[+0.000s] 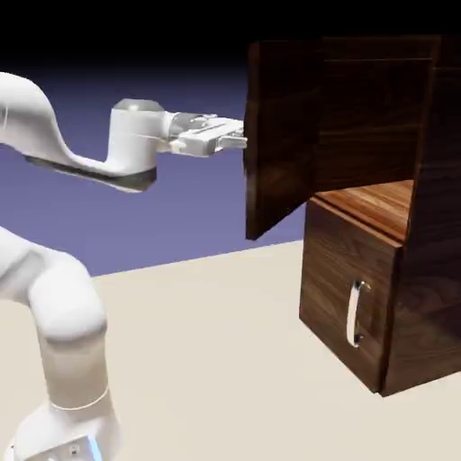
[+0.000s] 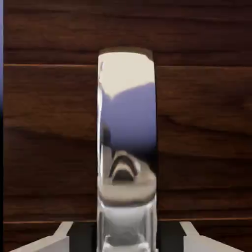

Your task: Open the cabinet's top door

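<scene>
The dark wood-grain cabinet [image 1: 425, 234] stands at the exterior view's right. Its top door [image 1: 279, 135] is swung out well away from the front, showing the inside shelf [image 1: 378, 200]. My gripper [image 1: 236, 138] reaches level from the left and meets the door's outer face, where the handle is hidden behind the panel edge. In the hand view the long silver handle [image 2: 127, 123] runs upright against the door's wood [image 2: 49, 128]. It fills the space between my fingertips [image 2: 55, 239], so my gripper [image 2: 127, 242] is shut on it.
Below the open door is the shorter lower panel [image 1: 347, 297], shut, with its small silver handle [image 1: 357, 313]. The beige table [image 1: 207, 360] stretches from the robot's base [image 1: 63, 432] to the cabinet's foot.
</scene>
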`<state>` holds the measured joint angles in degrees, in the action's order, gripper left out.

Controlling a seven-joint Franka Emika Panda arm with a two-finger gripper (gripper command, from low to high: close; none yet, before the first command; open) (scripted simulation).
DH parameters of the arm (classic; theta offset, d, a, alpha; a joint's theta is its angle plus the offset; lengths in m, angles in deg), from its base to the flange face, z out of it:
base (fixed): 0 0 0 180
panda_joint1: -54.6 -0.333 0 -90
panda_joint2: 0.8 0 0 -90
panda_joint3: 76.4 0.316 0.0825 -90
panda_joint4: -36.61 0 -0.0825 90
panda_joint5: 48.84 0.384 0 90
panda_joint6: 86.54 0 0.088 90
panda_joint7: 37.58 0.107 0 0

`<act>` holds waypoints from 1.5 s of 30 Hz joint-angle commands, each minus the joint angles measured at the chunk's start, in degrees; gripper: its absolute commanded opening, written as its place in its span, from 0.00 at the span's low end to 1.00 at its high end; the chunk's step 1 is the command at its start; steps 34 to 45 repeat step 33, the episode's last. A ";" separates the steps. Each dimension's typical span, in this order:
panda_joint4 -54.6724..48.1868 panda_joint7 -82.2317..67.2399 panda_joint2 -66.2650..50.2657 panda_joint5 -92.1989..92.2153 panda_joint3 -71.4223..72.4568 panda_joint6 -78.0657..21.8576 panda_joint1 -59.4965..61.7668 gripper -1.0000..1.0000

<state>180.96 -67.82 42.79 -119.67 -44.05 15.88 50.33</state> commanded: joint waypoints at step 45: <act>-40.45 3.38 -19.53 16.34 62.69 -47.60 51.75 0.00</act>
